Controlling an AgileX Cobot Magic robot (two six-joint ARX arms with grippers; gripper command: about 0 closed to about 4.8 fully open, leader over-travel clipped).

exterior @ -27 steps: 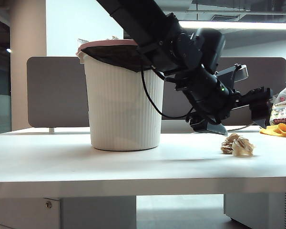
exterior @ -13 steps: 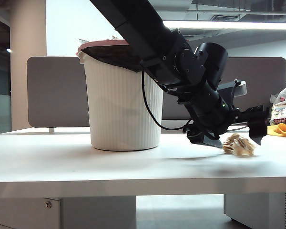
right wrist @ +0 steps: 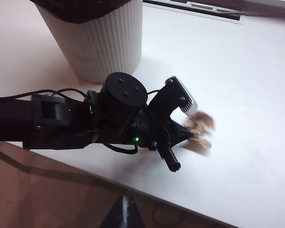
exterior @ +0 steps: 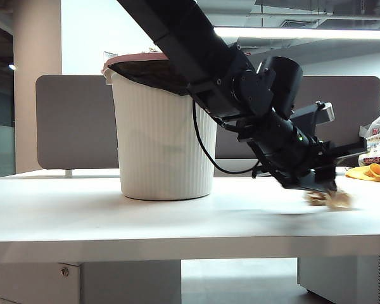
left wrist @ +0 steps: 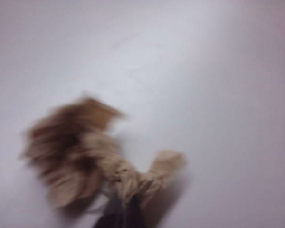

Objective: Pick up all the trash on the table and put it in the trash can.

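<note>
The left claw (exterior: 326, 190) is down at the white flat-topped surface (exterior: 177, 221), right of the tall white ribbed plastic trash can with its black liner bag (exterior: 161, 136), and its jaws are pinched nearly together on the crumpled tan-brown paper ball (exterior: 332, 199). The left wrist view is blurred, but the paper ball (left wrist: 92, 152) bunches right against the dark tips at the frame's lower edge, so this reads as a grip on a fold of the ball, not on its whole body.

The right claw (right wrist: 126, 213) hangs back over the surface's near edge, well apart from the action, fully closed and empty; its camera shows the left claw (right wrist: 190, 137) against the paper ball (right wrist: 199, 130), with the trash can (right wrist: 97, 42) near.

The step in hand is the pick-up, and the thing to get right is a secure hold. A pinch on a loose fold can slip, so lift straight up and slowly at first and check that the ball rises with the claw. Then raise it above the can's pinkish rim before swinging across, because that rim stands well above the ball, and release only when squarely over the black liner.
</note>
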